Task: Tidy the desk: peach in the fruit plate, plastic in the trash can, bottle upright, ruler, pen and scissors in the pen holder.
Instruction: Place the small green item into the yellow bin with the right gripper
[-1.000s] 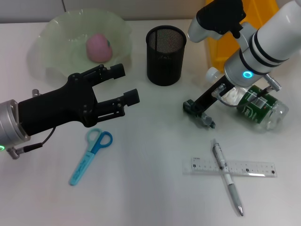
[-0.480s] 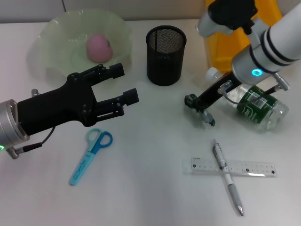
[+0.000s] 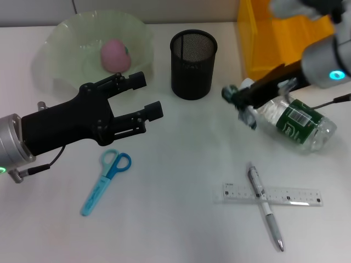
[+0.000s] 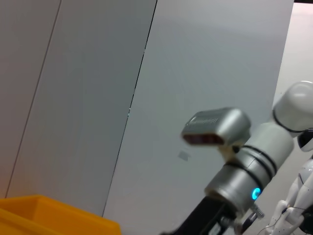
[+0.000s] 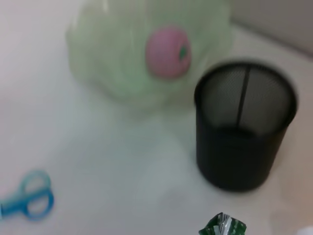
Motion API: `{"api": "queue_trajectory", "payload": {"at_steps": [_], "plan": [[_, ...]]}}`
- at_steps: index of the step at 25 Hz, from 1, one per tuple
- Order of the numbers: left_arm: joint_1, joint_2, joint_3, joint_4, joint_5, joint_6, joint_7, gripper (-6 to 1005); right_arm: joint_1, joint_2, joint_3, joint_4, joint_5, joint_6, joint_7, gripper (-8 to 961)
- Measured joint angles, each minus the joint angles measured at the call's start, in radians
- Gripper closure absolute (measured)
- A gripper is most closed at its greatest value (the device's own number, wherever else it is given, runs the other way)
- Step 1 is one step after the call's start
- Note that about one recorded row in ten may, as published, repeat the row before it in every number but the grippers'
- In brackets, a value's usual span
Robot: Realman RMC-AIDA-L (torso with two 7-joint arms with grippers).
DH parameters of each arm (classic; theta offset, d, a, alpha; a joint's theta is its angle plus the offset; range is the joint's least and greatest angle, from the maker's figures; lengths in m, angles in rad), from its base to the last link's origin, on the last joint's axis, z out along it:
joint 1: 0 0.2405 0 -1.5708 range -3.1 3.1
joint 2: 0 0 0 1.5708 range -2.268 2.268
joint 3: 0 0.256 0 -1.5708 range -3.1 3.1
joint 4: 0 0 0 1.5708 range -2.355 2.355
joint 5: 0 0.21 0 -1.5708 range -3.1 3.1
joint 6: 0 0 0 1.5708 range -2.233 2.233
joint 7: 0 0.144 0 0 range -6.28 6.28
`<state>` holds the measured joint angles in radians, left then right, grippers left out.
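Plastic wrapper [image 3: 248, 113] hangs pinched in the right gripper [image 3: 239, 102], beside the lying bottle [image 3: 293, 123] and before the yellow trash can [image 3: 282, 41], that arm reaching in slantwise from the right. Left gripper [image 3: 143, 99] hovers spread wide above the desk [image 3: 175, 186], near the scissors [image 3: 106, 173].

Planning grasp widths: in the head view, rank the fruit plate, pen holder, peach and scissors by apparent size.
1. Fruit plate, clearly largest.
2. Pen holder.
3. Scissors: longer than the peach but far thinner, so these last two are a close call.
4. Peach.
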<state>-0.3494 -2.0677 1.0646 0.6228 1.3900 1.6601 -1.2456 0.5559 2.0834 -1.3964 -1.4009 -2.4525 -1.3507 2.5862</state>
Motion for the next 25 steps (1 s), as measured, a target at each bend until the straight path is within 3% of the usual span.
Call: {"api": "queue_trajectory", "payload": {"at_steps": [3,9,13,19,25], "plan": [[0.0,0.0,0.0,-0.001,0.0,0.0,0.0,196,-0.107,0.001,0.07,-0.121,0.109,0.043,-0.027,858],[-0.001,0.0,0.0,-0.002,0.0,0.0,0.0,196,-0.171,0.002,0.195,-0.148,0.212,0.108,-0.08,859],[-0.002,0.0,0.0,-0.002,0.0,0.0,0.0,196,-0.203,0.0,0.273,-0.114,0.253,0.245,-0.121,858],[-0.003,0.002,0.0,-0.002,0.0,0.0,0.0,196,-0.187,-0.003,0.292,-0.045,0.257,0.367,-0.158,855],[-0.005,0.001,0.0,-0.001,0.0,0.0,0.0,196,-0.116,-0.004,0.293,0.157,0.258,0.524,-0.196,851]]}}
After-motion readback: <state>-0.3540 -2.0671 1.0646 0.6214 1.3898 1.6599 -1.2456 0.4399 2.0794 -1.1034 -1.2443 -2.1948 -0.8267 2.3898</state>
